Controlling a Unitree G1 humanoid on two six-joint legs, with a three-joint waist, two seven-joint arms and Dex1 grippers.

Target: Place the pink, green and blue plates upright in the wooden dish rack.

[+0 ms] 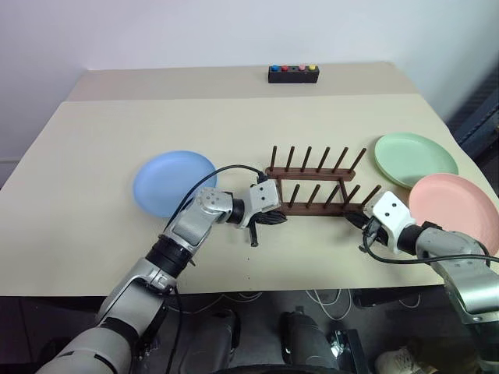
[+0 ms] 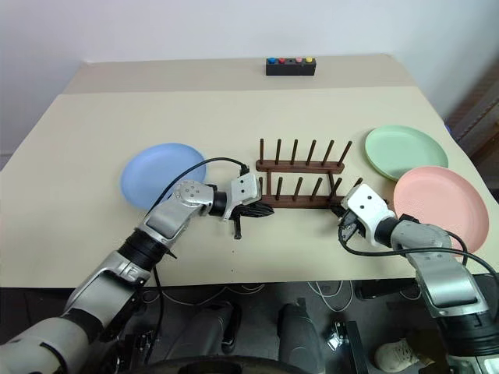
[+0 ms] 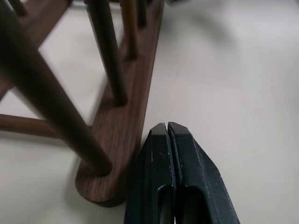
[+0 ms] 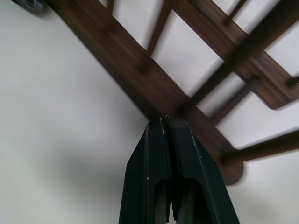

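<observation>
Plates: blue plate [image 1: 173, 181], green plate [image 1: 415, 158] and pink plate [image 1: 452, 204] lie flat on the table [image 1: 93, 234].
Rack: rack [image 1: 316, 181] empty, mid-table.
Tools: left tool [image 1: 269, 219] and right tool [image 1: 360, 223] clenched, empty, at opposite rack ends.
Advice: we press evenly, nudging without tipping it.

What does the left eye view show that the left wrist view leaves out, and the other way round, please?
Left eye view alone: the round light blue plate, pale mint green plate and salmon pink plate lying flat on the beige table, the black button box, and the right claw.

Left wrist view alone: the left claw shut, beside the rail's rounded end.

Shared: the dark brown wooden dish rack, with no plates in it.
</observation>
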